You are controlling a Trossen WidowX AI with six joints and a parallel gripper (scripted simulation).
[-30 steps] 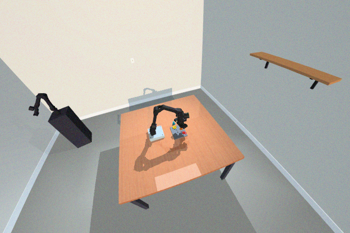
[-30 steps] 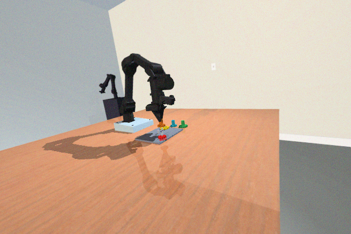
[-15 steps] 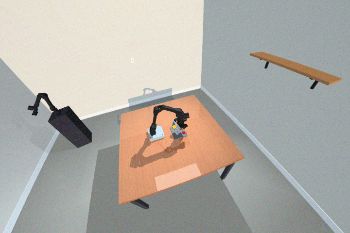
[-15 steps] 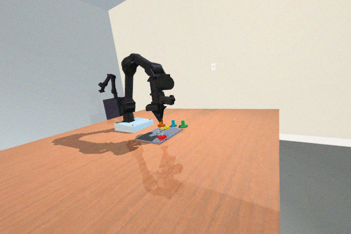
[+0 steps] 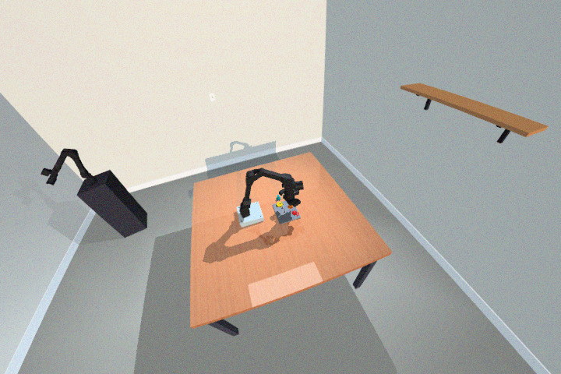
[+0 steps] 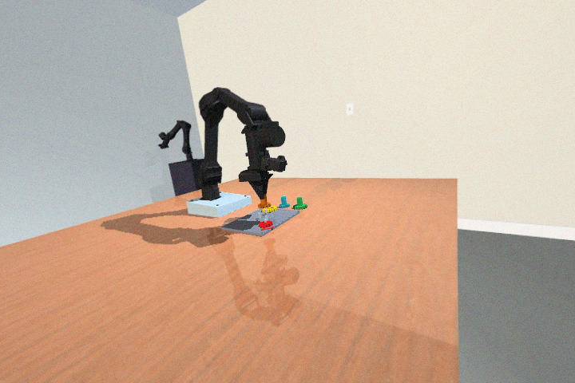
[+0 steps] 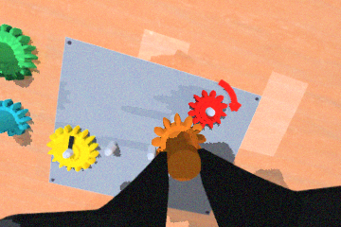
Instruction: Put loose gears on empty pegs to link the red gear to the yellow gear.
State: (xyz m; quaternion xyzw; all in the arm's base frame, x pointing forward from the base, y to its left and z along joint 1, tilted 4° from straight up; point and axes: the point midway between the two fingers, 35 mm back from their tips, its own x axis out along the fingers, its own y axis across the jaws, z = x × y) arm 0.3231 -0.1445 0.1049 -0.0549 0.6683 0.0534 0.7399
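Note:
My gripper (image 6: 263, 199) (image 7: 182, 156) is shut on the handle of the orange gear (image 6: 264, 203) (image 7: 178, 132), held above the grey board (image 6: 243, 224) (image 7: 98, 85). In the wrist view the orange gear's teeth overlap the edge of the red gear (image 5: 294, 213) (image 6: 265, 223) (image 7: 207, 110). The yellow gear (image 5: 279, 204) (image 6: 270, 209) (image 7: 73, 148) with a black stripe sits at the board's other end. Bare pegs show, one (image 7: 111, 148) beside the yellow gear and another (image 7: 151, 155) left of the orange gear. The green gear (image 6: 299, 203) (image 7: 12, 52) and teal gear (image 6: 283, 203) (image 7: 8, 118) stand on the table.
The arm's pale base block (image 5: 251, 214) (image 6: 218, 205) stands beside the board on the wooden table (image 5: 334, 229) (image 6: 343, 270). A red arrow (image 7: 231, 96) lies beside the red gear. A second dark arm (image 5: 69, 160) stands on a pedestal off the table.

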